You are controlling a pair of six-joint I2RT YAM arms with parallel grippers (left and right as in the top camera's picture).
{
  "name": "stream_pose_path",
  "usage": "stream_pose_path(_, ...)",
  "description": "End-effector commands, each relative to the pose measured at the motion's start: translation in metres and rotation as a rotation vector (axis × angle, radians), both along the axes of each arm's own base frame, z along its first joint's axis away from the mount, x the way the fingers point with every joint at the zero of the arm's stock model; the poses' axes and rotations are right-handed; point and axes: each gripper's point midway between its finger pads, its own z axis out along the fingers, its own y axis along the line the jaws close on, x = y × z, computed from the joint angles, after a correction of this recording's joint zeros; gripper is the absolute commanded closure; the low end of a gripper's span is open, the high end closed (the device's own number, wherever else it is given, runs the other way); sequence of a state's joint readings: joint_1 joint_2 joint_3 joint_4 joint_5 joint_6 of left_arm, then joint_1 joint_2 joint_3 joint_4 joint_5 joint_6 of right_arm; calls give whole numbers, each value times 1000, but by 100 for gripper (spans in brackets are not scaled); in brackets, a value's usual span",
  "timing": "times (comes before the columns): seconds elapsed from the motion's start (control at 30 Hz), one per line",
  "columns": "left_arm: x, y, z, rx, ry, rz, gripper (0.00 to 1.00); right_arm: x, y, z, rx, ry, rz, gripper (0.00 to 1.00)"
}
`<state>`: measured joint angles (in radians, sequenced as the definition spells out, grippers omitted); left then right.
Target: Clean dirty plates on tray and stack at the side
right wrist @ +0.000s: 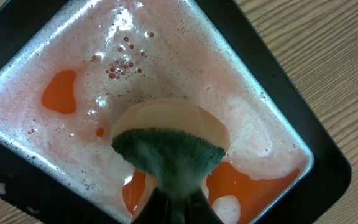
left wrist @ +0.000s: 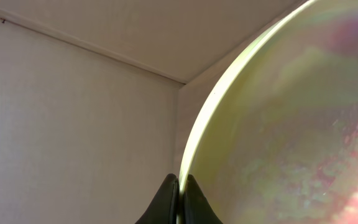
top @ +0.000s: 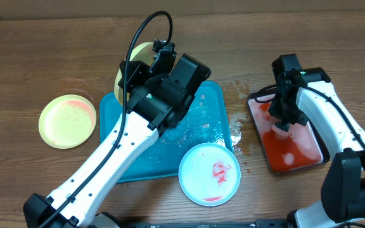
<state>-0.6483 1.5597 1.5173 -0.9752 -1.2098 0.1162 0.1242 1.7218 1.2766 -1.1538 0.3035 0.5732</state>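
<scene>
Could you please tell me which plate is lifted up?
The yellow-green plate in the left pincer, held on edge; the other yellow-green plate and the pale blue plate lie flat.

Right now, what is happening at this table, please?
The left fingers are shut on the rim of a yellow-green plate, holding it tilted above the blue tray. The right fingers grip a sponge over the black tray of foamy red liquid. A pale blue plate with red smears lies across a corner of the blue tray. A second yellow-green plate sits on the table beside it, apart.
</scene>
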Motion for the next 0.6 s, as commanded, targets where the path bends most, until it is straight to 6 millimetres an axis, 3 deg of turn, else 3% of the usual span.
stream_pose_path(0.0,-2,2,16,12,-39,11,96,0,-4,2,-17,-10,-12,96)
stream_pose_path(0.57,-1,2,17,0,-52,14,96,1,-4,2,-16,-13,-12,96)
